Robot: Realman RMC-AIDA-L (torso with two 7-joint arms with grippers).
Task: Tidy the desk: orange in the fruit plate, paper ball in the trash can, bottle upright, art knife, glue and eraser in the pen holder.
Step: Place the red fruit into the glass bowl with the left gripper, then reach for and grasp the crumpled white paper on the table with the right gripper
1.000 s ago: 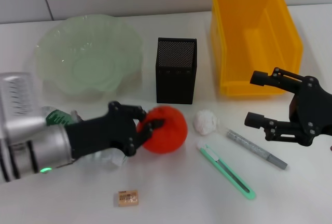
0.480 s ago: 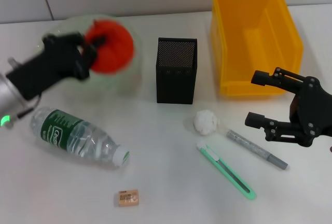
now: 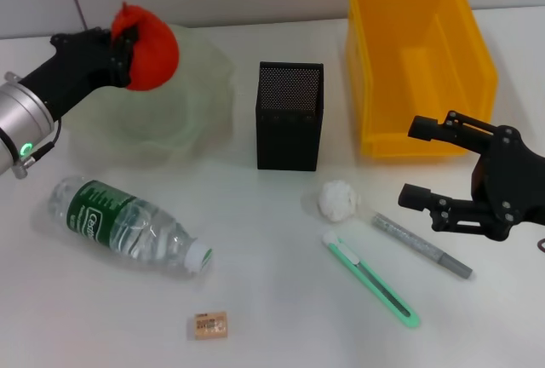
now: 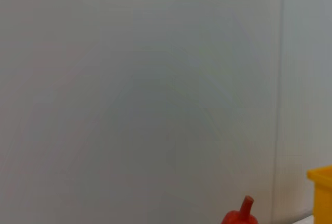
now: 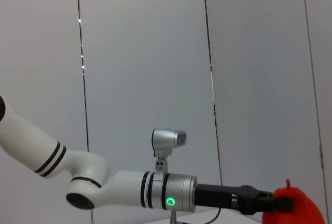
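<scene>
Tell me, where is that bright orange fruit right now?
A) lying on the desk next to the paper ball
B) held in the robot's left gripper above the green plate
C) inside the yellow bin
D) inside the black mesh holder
B: the left gripper is shut on the orange, holding it over the far rim of the green plate, not yet set down.

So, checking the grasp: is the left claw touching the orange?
Touching. In the head view the left claw is clamped on the orange, held above the fruit plate.
</scene>
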